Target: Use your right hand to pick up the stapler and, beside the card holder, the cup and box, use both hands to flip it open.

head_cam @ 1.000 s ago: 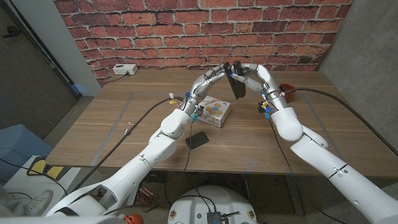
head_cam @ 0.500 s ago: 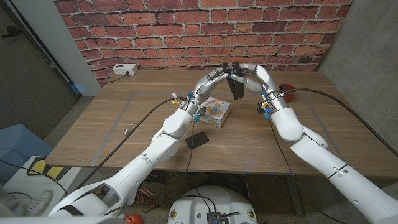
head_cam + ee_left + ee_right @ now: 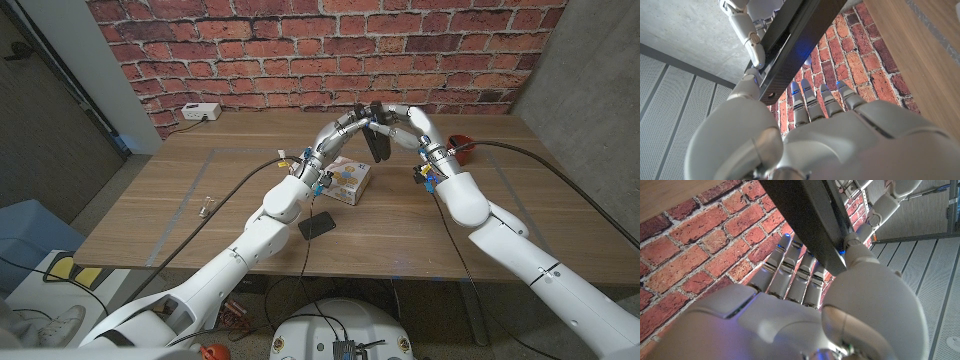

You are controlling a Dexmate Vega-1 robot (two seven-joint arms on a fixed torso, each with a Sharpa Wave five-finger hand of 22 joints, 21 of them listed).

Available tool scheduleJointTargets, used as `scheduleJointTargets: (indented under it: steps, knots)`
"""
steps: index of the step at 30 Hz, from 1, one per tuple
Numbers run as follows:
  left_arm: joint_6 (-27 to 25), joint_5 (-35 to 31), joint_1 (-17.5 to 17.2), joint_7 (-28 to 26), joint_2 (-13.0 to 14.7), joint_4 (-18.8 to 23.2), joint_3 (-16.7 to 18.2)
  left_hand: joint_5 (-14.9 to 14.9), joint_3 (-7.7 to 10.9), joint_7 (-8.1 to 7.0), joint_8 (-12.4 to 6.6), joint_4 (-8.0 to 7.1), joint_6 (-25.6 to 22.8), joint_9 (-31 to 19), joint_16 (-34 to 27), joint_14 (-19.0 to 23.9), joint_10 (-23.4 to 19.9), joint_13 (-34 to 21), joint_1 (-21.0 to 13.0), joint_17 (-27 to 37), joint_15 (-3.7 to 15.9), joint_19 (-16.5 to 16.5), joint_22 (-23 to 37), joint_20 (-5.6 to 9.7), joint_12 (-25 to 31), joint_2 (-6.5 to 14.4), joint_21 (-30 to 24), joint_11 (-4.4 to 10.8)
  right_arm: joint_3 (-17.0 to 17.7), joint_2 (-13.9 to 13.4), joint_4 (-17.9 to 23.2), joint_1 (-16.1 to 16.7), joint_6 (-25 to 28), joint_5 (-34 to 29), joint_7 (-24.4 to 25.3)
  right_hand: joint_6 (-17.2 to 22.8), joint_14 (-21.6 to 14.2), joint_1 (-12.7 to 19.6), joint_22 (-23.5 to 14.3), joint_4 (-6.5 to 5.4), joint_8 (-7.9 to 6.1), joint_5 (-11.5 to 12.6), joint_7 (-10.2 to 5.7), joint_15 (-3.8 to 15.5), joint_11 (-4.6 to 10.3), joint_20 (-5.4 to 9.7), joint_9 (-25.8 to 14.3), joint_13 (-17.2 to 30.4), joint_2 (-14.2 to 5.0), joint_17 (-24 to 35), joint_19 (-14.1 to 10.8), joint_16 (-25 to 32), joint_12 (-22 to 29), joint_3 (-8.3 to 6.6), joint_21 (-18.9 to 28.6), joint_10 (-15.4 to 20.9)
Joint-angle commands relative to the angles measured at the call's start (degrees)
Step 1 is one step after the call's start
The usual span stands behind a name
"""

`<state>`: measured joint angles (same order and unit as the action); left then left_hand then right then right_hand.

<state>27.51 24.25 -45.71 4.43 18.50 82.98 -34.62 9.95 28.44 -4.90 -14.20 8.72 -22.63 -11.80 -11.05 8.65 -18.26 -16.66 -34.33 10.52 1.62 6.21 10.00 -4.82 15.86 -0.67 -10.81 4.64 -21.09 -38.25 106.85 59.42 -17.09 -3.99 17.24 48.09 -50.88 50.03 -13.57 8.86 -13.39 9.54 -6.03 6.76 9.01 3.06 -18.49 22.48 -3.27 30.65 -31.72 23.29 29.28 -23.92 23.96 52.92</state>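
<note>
Long black smooth stapler (image 3: 378, 140) held up in the air above the brown wooden bench (image 3: 180, 210), shiny white right robot hand (image 3: 405, 122) gripping it, left robot hand (image 3: 345, 128) pinching it too, flat colourful cardboard box (image 3: 345, 179) just below.

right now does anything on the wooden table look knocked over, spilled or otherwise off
Nothing looks spilled or damaged. The black stapler is held up off the wooden table between the left hand and right hand. The small printed cardboard box lies slightly askew, and a dark flat card holder lies nearer the front edge.
</note>
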Motion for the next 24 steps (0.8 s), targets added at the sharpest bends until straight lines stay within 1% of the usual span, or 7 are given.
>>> scheduleJointTargets:
  steps: [1,3,8,13,15,18,24]
  knots:
    - [0.62,1.34,-0.38,0.94,-0.36,-0.35,0.12,-0.11,-0.49,0.29,-0.47,0.03,-0.86,-0.3,0.28,-0.67,1.05,-0.37,-0.51,0.14,-0.17,-0.5,0.08,-0.18,-0.5,0.15,0.01,-0.39,-0.11,-0.4,-0.82,-0.33,-1.8,1.13,-1.89,-0.25,-0.24,7.61,-0.14,-2.53,-0.15,0.36,-0.06,7.01,2.31,4.03,-0.23,0.37,-7.49,0.17,0.46,-0.21,0.23,-2.77,0.44,2.32]
    - [0.76,1.54,-0.36,1.05,-0.58,-0.57,0.11,-0.11,-0.55,0.83,-0.67,0.0,-1.42,-0.4,0.24,-0.74,1.07,-0.44,-0.54,0.14,-0.21,-0.55,0.08,-0.17,-0.48,0.27,0.0,-0.35,-0.12,-0.4,-0.87,-0.42,-1.79,1.06,-2.0,-0.28,-0.23,7.62,-0.13,-2.52,-0.14,0.36,-0.07,7.01,2.29,4.03,-0.24,0.41,-7.49,0.19,0.45,-0.22,0.23,-2.78,0.47,2.32]
    - [0.93,2.06,-0.37,1.3,-0.99,-0.91,0.09,-0.11,-0.91,1.45,-0.9,-0.08,-2.22,-0.78,-0.4,0.39,-1.73,-0.8,-0.65,0.14,0.71,-0.56,0.08,-0.03,0.73,0.66,-0.13,1.18,-0.08,-0.4,-0.96,-0.51,-1.89,1.13,-2.27,-0.22,-0.19,7.63,-0.13,-2.49,-0.16,0.36,-0.06,7.01,2.3,3.98,-0.25,0.52,-7.5,0.25,0.55,-0.27,0.25,-2.79,0.53,2.31]
    - [0.93,2.11,-0.55,0.73,-1.39,-0.91,0.2,-0.05,-0.98,0.9,-1.5,-0.01,-3.85,-1.07,-0.82,1.41,-4.21,-1.15,-1.11,0.13,1.27,-0.31,0.07,0.18,1.71,1.3,-0.29,2.15,0.08,-0.39,-1.14,-0.48,-1.95,1.51,-2.48,-0.25,-0.17,7.63,-0.12,-2.46,-0.14,0.36,-0.07,7.01,2.3,3.95,-0.27,0.67,-7.51,0.33,0.64,-0.31,0.29,-2.81,0.62,2.32]
    - [0.89,2.33,-0.69,0.55,-1.58,-0.84,0.26,-0.04,-1.0,0.3,-1.93,0.04,-5.1,-1.19,-1.07,2.06,-6.02,-1.39,-1.47,0.12,1.63,-0.16,0.06,0.22,2.37,1.76,-0.34,3.15,0.14,-0.4,-1.25,-0.47,-2.08,1.85,-2.66,-0.27,-0.17,7.63,-0.11,-2.46,-0.13,0.36,-0.1,7.01,2.26,3.96,-0.28,0.72,-7.51,0.36,0.66,-0.32,0.3,-2.81,0.66,2.32]
    - [0.83,2.4,-0.71,0.52,-1.72,-0.89,0.21,-0.04,-1.03,-0.33,-2.67,0.09,-7.04,-1.42,-1.36,2.78,-8.02,-1.71,-1.9,0.13,2.16,0.03,0.06,0.45,3.09,2.35,-0.4,3.21,0.15,-0.46,-1.31,-0.47,-2.06,2.07,-2.91,-0.19,-0.17,7.63,-0.11,-2.45,-0.16,0.36,0.01,7.01,2.3,3.94,-0.29,0.8,-7.52,0.4,0.69,-0.34,0.31,-2.82,0.72,2.31]
    - [0.8,2.9,-0.53,1.03,-2.1,-1.23,0.01,0.01,-0.85,-0.92,-3.09,0.23,-8.13,-1.67,-1.66,3.58,-9.94,-2.24,-2.76,0.15,2.61,0.21,0.05,0.67,3.82,3.36,-0.43,3.78,0.15,-0.46,-1.42,-0.44,-2.06,2.18,-3.02,-0.2,-0.26,7.61,-0.09,-2.44,-0.15,0.36,0.01,7.01,2.22,3.91,-0.31,1.0,-7.55,0.55,0.72,-0.34,0.41,-2.82,0.88,2.45]
